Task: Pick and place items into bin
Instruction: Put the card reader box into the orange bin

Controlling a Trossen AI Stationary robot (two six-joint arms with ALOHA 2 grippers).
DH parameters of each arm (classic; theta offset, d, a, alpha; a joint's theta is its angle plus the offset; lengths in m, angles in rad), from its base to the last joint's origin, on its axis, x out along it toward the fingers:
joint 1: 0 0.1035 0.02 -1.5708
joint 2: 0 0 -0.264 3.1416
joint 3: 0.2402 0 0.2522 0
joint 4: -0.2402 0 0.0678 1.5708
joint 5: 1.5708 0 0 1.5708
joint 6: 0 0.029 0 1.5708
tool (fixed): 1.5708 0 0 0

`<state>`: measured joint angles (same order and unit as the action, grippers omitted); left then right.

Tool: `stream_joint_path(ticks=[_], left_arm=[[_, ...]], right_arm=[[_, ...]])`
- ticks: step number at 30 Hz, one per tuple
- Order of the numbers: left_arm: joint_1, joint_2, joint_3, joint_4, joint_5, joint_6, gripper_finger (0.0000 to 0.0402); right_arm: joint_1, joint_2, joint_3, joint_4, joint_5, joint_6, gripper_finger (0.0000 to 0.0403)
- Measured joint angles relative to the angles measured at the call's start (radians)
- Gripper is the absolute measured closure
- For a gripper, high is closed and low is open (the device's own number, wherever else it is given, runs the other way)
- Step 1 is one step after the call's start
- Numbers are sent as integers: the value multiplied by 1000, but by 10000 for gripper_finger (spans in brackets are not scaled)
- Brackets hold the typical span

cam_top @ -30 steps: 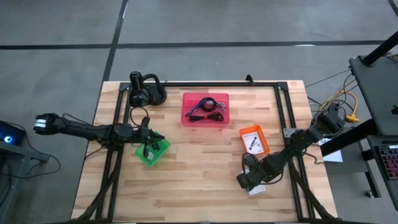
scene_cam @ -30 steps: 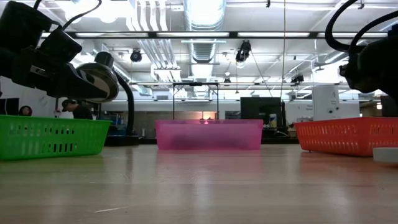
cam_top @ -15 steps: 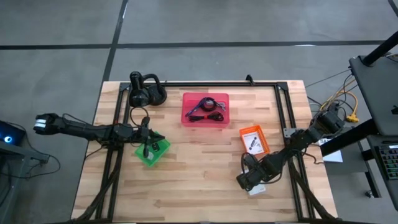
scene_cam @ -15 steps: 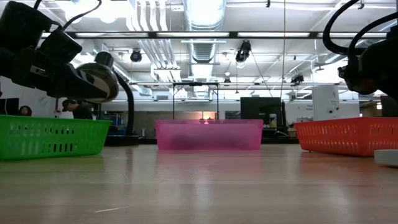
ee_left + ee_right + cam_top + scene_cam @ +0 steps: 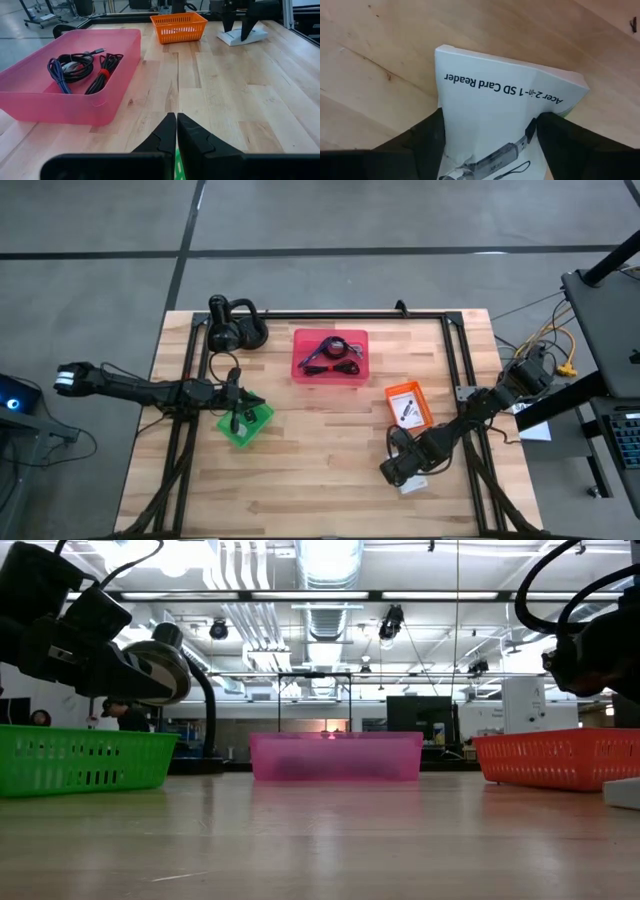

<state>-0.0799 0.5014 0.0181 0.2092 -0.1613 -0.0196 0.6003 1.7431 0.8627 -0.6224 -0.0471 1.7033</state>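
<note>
A flat white packet (image 5: 495, 90) printed "SD Card Reader" lies flat on the wood near the table's right front (image 5: 414, 485). My right gripper (image 5: 490, 120) stands over it, pointing down, with its fingers closed in on the packet's two sides. The left wrist view shows it from afar (image 5: 236, 27). My left gripper (image 5: 176, 120) is shut and holds nothing; it hovers by the green bin (image 5: 245, 423) at the left. A pink bin (image 5: 330, 355) holds black and purple coiled cables (image 5: 75, 65). An orange bin (image 5: 408, 405) holds another white packet with a dark print. My right gripper has the white packet between its two fingers, one finger (image 5: 422, 137) against each long side (image 5: 443, 107). The fingers come from above, pointing down, and lie across the packet. The packet still lies flat on the table.
A black rounded device (image 5: 235, 330) stands at the far left corner. Black frame rails (image 5: 455, 360) run along the table's sides and far edge. Bare wood lies between the three bins and along the near edge (image 5: 300, 490).
</note>
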Motion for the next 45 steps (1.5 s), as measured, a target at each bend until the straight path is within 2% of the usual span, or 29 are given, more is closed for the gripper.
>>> stream_joint_path(ticks=[11, 20, 27, 39, 45], left_arm=[[0, 0, 0, 0, 0, 0, 402], [0, -1, 0, 0, 0, 0, 402], [0, 0, 1, -1, 0, -1, 402], [0, 0, 1, 0, 0, -1, 402], [0, 0, 1, 0, 0, -2, 402]], right_arm=[[0, 0, 0, -11, -14, -14, 152], [2, -102, -11, -46, 133, 2, 164], [2, -103, -10, -44, 133, -4, 191], [4, -124, -10, -21, 97, -11, 194], [4, -184, -10, 23, 133, -25, 194]])
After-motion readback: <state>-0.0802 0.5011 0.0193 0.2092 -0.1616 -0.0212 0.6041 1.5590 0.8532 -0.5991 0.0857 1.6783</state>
